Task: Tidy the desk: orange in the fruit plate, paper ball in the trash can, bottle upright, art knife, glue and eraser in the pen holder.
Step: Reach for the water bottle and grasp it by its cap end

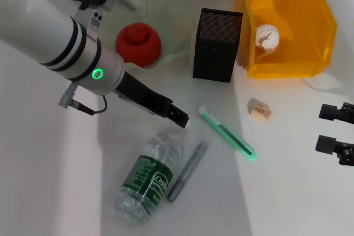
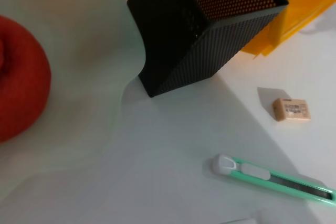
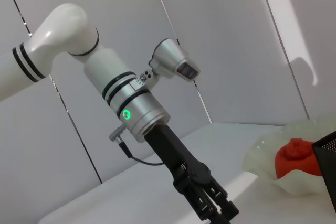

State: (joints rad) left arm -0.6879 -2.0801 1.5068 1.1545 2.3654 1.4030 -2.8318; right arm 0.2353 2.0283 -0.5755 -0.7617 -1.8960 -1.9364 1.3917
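The red-orange, dimpled orange (image 1: 138,42) already sits in the pale green translucent fruit plate (image 1: 171,12), and the crumpled white paper ball (image 1: 266,37) lies inside the bright yellow-orange plastic trash can (image 1: 287,53). The clear plastic bottle with the dark green label (image 1: 148,176) lies on its side on the white counter (image 1: 50,181), so standing it up looks like the step in hand.

Taking the black square mesh pen holder (image 1: 217,44) as landmark: the bottle lies well in front of it and to the robot's left, its long axis running obliquely, its upper end toward the pen holder and its base toward the robot. The left gripper (image 1: 180,116) hangs between pen holder and bottle, just above the bottle's upper end, so the bottle lies directly below and toward the robot from it. I cannot tell whether its fingers are parted or closed; nothing visible is in them. The left arm is clearly the nearer one.

The right gripper (image 1: 336,135) waits well to the pen holder's right and nearer the robot, fingers spread apart and empty. A mint-green art knife (image 1: 227,134), a grey stick-shaped pen-like thing (image 1: 188,171) that may be the glue, and the small beige eraser (image 1: 259,108) lie on the counter in front of the pen holder.
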